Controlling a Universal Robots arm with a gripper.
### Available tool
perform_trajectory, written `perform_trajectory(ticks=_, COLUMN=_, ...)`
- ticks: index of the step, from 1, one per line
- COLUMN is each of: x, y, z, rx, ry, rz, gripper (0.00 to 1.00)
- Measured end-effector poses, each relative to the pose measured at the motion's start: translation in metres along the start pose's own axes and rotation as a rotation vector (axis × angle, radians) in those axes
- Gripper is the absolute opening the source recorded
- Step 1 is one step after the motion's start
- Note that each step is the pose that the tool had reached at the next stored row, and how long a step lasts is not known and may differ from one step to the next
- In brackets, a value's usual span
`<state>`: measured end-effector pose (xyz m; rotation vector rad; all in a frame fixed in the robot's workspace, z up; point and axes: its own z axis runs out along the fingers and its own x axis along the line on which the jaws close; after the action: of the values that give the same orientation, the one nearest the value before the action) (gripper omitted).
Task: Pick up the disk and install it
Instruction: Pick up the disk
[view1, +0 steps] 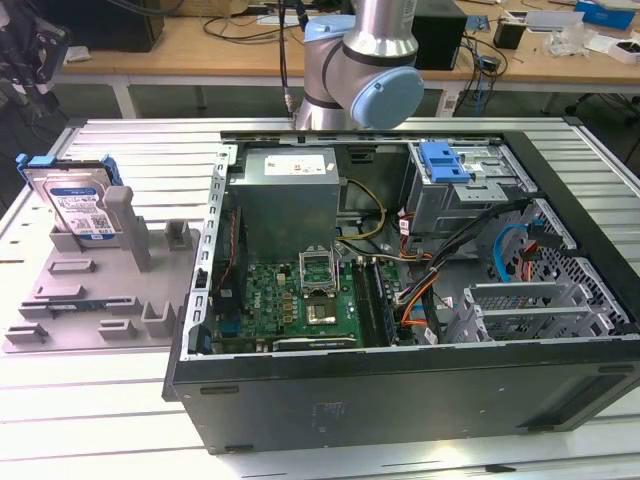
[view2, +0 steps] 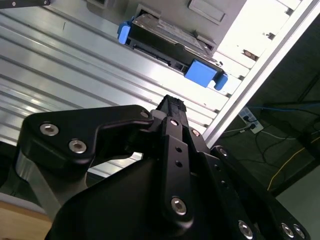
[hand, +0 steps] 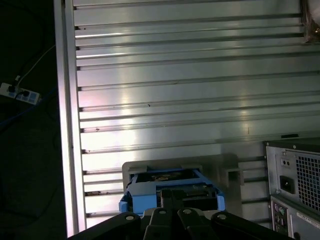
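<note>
The disk (view1: 78, 205) is a silver hard drive with a white-and-blue label in a blue carrier frame. It stands on edge in the grey slotted fixture (view1: 90, 300) at the exterior view's left. In both wrist views the black gripper (view2: 172, 105) (hand: 172, 196) hangs some way off the disk (view2: 165, 42) (hand: 170, 182), pointed at it and not touching it. Nothing is in the gripper. The arm's silver-and-blue joint (view1: 365, 80) rises behind the computer case.
An open black computer case (view1: 400, 400) lies on the slatted aluminium table (view1: 120, 410), to the exterior view's right of the fixture. Inside are a motherboard (view1: 300, 295), a power supply (view1: 290, 195), cables and a drive bay with a blue latch (view1: 445, 165). Desks stand behind.
</note>
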<state>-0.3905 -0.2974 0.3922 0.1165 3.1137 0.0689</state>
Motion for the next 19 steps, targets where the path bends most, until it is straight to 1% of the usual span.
perform_trajectory(ticks=17, x=0.0008, y=-0.0001, z=0.0, rx=0.0001, ry=-0.0001, rz=0.0, gripper=0.11)
perform_trajectory(ticks=19, x=0.001, y=-0.0002, z=0.0, rx=-0.0001, ry=0.0003, rz=-0.009, gripper=0.11)
